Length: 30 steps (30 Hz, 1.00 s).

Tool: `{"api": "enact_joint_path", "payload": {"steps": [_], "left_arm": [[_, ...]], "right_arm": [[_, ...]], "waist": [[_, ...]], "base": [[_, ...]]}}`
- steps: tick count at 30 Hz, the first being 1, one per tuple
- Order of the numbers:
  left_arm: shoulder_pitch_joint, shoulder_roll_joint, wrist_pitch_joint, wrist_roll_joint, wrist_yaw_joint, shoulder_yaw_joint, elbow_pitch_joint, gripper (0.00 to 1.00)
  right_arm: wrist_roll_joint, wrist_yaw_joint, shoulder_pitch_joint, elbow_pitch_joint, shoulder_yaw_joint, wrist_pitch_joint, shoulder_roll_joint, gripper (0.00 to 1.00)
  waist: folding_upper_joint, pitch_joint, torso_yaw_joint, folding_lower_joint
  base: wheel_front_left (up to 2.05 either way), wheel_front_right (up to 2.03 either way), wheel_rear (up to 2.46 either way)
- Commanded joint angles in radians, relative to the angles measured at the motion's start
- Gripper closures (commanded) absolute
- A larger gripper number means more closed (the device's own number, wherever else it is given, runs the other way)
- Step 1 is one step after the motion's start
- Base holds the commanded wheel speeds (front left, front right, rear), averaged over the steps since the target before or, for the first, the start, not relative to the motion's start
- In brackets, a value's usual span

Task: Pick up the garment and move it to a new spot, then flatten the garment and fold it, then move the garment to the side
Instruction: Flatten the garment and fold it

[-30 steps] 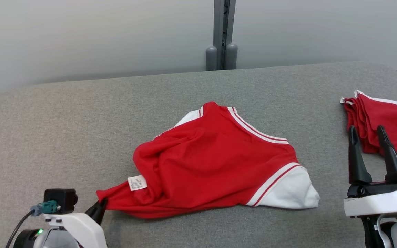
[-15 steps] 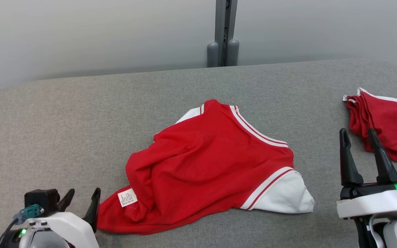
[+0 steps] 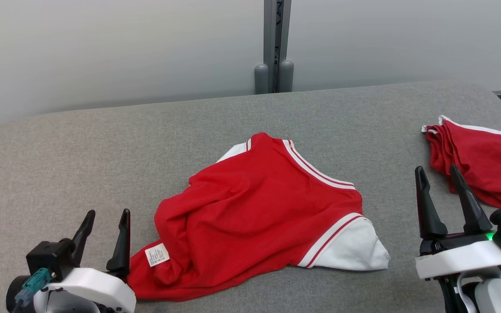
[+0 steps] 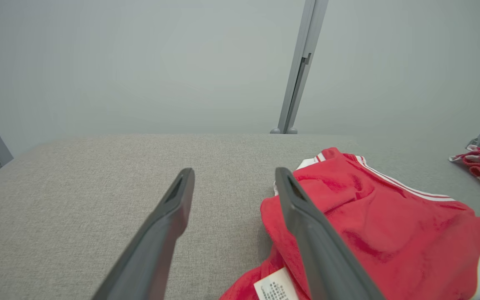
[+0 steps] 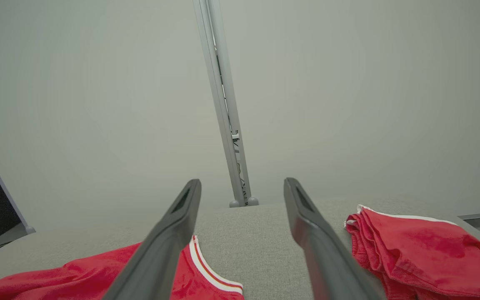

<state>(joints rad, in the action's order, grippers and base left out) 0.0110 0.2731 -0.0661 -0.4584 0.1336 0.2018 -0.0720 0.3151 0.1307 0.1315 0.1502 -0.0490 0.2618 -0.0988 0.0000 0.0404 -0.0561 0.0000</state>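
A crumpled red garment [image 3: 259,213] with white sleeves and striped trim lies in a heap at the middle of the grey table [image 3: 81,152]; its white label [image 3: 157,254] faces up at the near left corner. My left gripper [image 3: 106,214] stands open just left of that corner, holding nothing; in the left wrist view its right finger [image 4: 306,225] sits beside the garment [image 4: 373,225]. My right gripper [image 3: 437,171] is open and empty at the lower right, apart from the garment [image 5: 98,279].
A second red cloth [image 3: 476,163], folded, lies near the table's right edge, just beyond my right fingers, and shows at the right in the right wrist view [image 5: 415,250]. A grey post [image 3: 273,48] rises behind the table against a pale wall.
My left gripper has let go of the garment's near left corner and opened; the corner has dropped onto the table. The head camera has shifted slightly.
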Motion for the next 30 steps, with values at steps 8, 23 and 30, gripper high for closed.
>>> {"api": "enact_joint_path", "payload": {"steps": [8,23,30], "left_arm": [[0.036,-0.019,-0.105,0.015,-0.014,0.002,-0.044,0.0],[0.109,-0.065,-0.18,0.027,-0.063,0.044,-0.09,0.0],[0.156,-0.104,-0.192,0.029,-0.092,0.066,-0.116,0.0]], "right_arm": [[0.025,0.0,0.057,0.084,-0.099,0.004,-0.045,0.0],[0.223,0.0,0.414,0.483,-0.324,-0.097,-0.156,0.0],[0.311,0.0,0.604,0.698,-0.411,-0.196,-0.224,0.0]], "waist": [[0.0,-0.008,0.01,0.0],[0.0,0.092,0.205,0.0],[0.0,0.177,0.332,0.0]], "base": [[0.0,0.0,0.0],[0.0,0.0,0.0],[0.0,0.0,0.0]]}}
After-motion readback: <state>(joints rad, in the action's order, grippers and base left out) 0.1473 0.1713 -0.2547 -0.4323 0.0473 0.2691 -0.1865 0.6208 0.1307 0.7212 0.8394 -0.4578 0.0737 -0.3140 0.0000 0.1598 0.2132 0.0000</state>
